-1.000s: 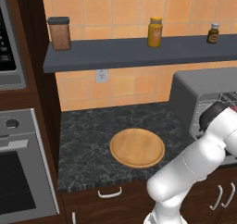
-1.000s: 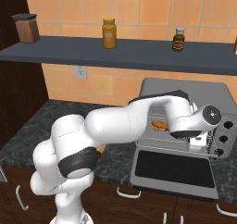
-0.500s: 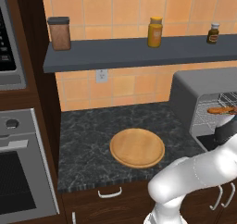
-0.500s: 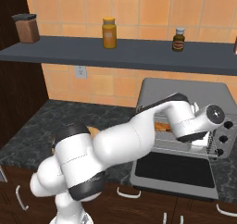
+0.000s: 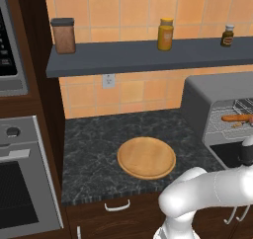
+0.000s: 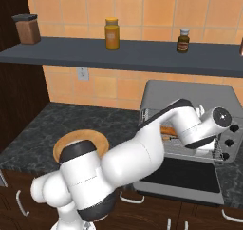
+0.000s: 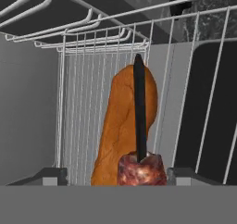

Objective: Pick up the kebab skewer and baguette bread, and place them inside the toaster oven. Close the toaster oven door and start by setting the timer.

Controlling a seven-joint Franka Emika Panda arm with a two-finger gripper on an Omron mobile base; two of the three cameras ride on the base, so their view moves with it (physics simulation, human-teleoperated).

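Simulated kitchen, tiled wall, jar shelf, marble counter, built-in oven

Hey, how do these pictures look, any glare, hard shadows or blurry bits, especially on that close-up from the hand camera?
Hand view: soft and slightly blurred close up, the baguette bread and kebab skewer evenly lit on the wire rack, no glare. Left base view: flat even light, a faint shadow under the shelf. Right base view: smooth sheen on the arm, the toaster oven interior darker.
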